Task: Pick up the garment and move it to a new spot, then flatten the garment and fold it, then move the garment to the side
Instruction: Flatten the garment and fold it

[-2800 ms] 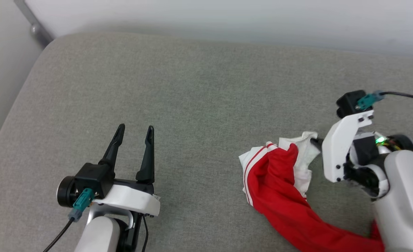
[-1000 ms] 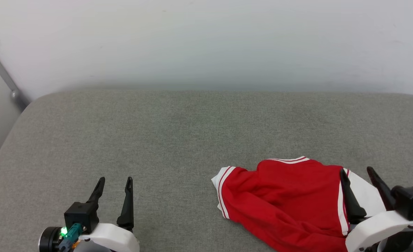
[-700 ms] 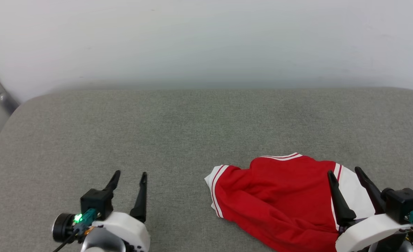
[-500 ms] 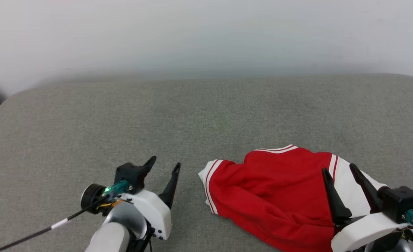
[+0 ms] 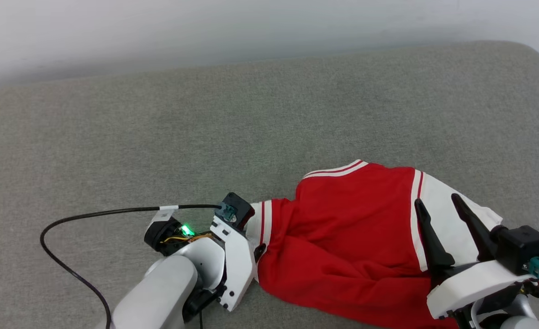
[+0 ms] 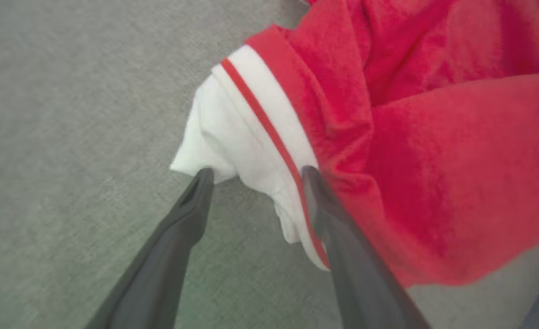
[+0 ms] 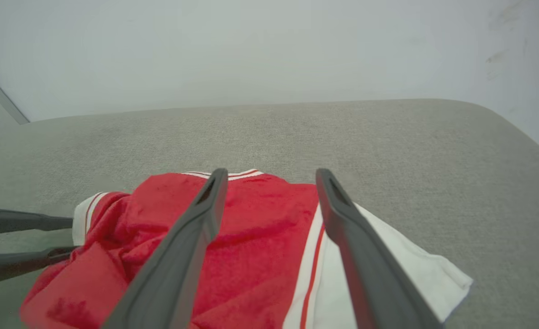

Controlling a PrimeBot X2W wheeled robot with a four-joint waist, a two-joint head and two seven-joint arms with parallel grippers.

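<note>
The garment [image 5: 342, 228] lies crumpled on the grey cushion, red body up, with a white striped sleeve at each end; no print shows. My left gripper [image 5: 256, 237] is at its left sleeve, fingertips hidden beneath the wrist. In the left wrist view the left gripper [image 6: 256, 176] is open, and its fingers straddle the white sleeve edge [image 6: 246, 137] of the garment [image 6: 434, 160]. My right gripper [image 5: 436, 199] stands open over the right white sleeve [image 5: 438, 192], holding nothing. In the right wrist view the right gripper [image 7: 272, 173] is spread above the garment [image 7: 260, 237].
The grey fabric cushion [image 5: 205, 114] spreads wide to the left and behind the garment, ending at a pale wall [image 5: 251, 18]. Its rounded right corner [image 5: 534, 59] is at the far right. The left arm's black cable [image 5: 68, 219] loops over the cushion.
The head camera has tilted down and shifted. My left gripper has swung right across the cushion to the garment's left sleeve. The right gripper has opened over the right sleeve.
</note>
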